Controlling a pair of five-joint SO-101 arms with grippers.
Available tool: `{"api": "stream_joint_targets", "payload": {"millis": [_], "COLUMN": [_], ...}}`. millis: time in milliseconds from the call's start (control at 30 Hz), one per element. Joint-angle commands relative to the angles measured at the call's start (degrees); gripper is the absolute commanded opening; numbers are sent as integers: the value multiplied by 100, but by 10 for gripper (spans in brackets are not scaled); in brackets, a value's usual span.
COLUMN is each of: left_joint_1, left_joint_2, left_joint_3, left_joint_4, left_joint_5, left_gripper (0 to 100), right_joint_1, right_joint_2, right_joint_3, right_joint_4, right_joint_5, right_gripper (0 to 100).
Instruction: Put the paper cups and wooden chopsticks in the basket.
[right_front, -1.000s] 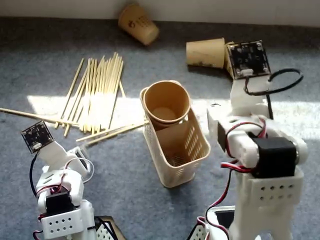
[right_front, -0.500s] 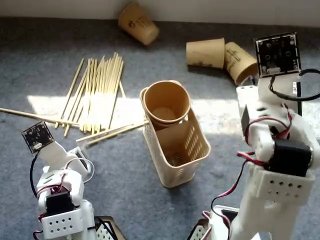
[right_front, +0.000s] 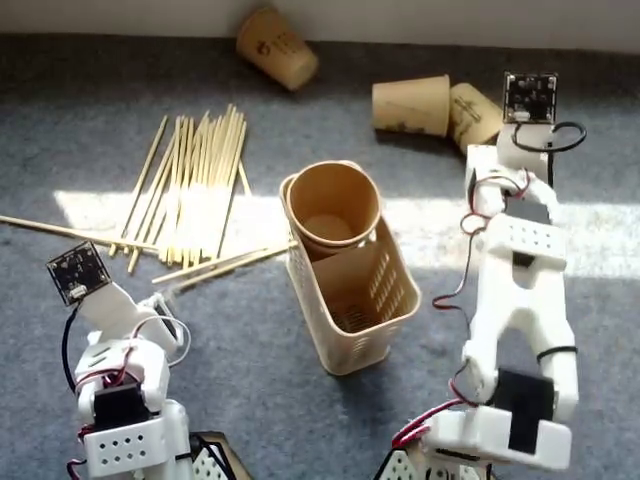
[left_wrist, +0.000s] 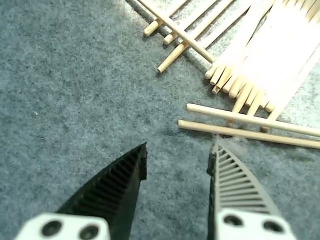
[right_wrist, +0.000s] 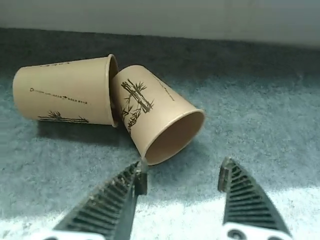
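A paper cup (right_front: 332, 205) stands mouth-up in the far end of a pale slotted basket (right_front: 372, 300) at the middle of a grey carpet (right_front: 250, 380), the rest of the basket showing its bare floor. Three more cups lie on their sides along the far edge of the carpet near a pale wall (right_front: 420, 20): one alone (right_front: 277, 47), and a pair touching, the base of the bamboo-printed cup (right_wrist: 155, 117) against the rim of its neighbour (right_wrist: 65, 95).

The right gripper (right_wrist: 182, 172) hangs just in front of the printed cup's mouth, its fingers spread and holding nothing, one fingertip close to the rim. The right arm (right_front: 515, 290) stretches out past the basket's side towards that pair.

The wooden chopsticks (right_front: 195, 185) lie in a loose bundle on the carpet on the basket's other side, partly in a band of sunlight, with a few strays (right_front: 225, 265) angled across the near end and reaching the basket's wall.

The left gripper (left_wrist: 177, 152) sits low over bare carpet just short of two crosswise chopsticks (left_wrist: 250, 127), fingers apart and empty. The left arm (right_front: 115, 370) is folded close to its base.
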Motion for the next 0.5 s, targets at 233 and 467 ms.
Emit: {"api": "stream_joint_targets", "payload": {"millis": [233, 467], "left_joint_1": [75, 75], "left_joint_2": [-57, -57], "left_joint_3": [75, 75], "left_joint_4": [-114, -114], "left_joint_5": [26, 26], "left_gripper": [214, 214], "right_joint_1": [66, 75], "right_joint_2": [1200, 1692], "right_joint_3": [-1103, -1604], "right_joint_4": [-295, -295], "right_joint_5": [-229, -598], "right_gripper": [235, 235]}}
